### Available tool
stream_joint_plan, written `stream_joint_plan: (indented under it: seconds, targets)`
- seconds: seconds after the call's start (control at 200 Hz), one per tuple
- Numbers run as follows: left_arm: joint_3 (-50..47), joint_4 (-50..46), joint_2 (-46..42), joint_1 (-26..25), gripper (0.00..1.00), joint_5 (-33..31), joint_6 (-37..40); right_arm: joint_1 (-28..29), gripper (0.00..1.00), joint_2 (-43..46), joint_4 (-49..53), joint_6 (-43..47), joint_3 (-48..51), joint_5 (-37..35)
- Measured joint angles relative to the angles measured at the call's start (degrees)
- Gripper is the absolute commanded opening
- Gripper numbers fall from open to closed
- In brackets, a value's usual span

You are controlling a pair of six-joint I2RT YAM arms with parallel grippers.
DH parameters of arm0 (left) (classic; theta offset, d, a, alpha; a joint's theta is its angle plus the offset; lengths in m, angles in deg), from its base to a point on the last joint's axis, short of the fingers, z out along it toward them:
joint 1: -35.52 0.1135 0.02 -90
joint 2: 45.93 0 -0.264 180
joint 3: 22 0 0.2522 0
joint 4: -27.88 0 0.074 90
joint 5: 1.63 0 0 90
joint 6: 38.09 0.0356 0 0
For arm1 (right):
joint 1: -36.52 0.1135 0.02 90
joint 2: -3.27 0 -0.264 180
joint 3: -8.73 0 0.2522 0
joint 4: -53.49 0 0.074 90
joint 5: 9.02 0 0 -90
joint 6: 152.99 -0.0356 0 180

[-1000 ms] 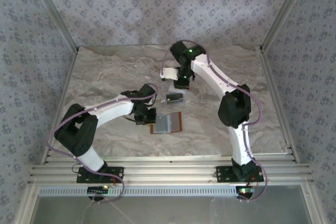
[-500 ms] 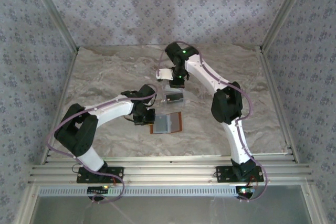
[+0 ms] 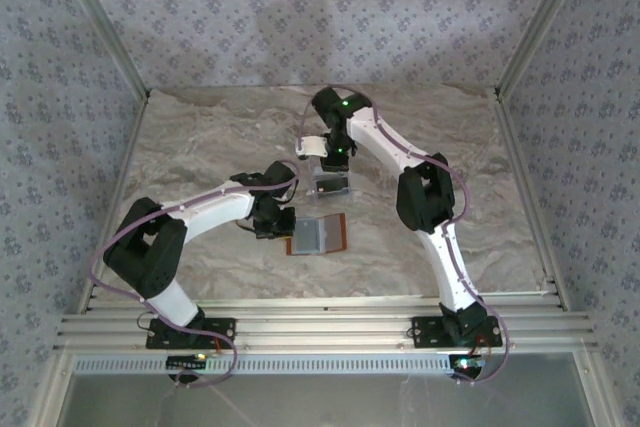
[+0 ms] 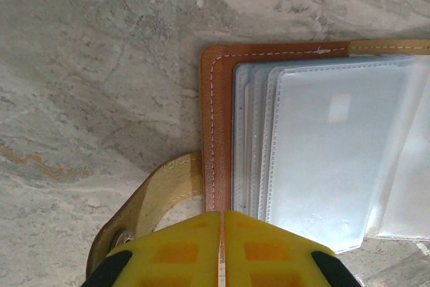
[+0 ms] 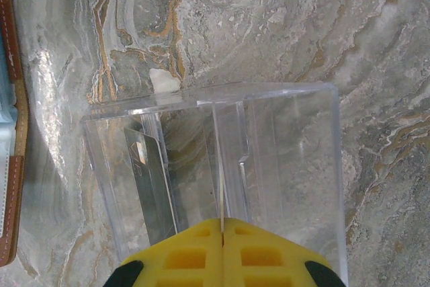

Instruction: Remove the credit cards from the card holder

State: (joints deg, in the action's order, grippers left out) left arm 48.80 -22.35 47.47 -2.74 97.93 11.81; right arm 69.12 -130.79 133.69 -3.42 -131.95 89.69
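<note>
Card holder (image 3: pixel 318 234) spread open just below the centre of the overhead frame, flat on the marbled worktop (image 3: pixel 200 147), unmoved over the last second. Left claw (image 3: pixel 277 219) parked at its left edge throughout, pads slightly apart beside the side tab (image 4: pixel 161 193); whether nipping the rim, impossible to tell. Right claw (image 3: pixel 333 150) shifted leftward along with its whole arm, elbow swung in toward the centre, now poised over the clear rack (image 3: pixel 331 185) just above the holder in the frame. Shut tight; anything thin between the pads not discernible. One grey card (image 5: pixel 149 179) already upright in the rack's left slot, so probably mid-delivery or just after. Sleeves (image 4: pixel 322 146) pale and see-through, no card clearly left inside, though hard to judge. Nothing in the way between rack and holder, just a small white crumb (image 5: pixel 163 82) by the rack's far wall.
</note>
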Motion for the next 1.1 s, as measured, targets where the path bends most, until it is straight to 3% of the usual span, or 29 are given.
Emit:
stream_joint_plan:
  seconds: [1.069, 1.099]
  targets:
    - [0.00, 0.02, 0.00, 0.00, 0.11, 0.04, 0.00, -1.81, 0.00, -1.97, 4.28, -3.61, -1.81, -3.78]
    - [0.00, 0.02, 0.00, 0.00, 0.11, 0.07, 0.00, -1.73, 0.03, -1.90, 4.33, -3.56, -1.73, -3.74]
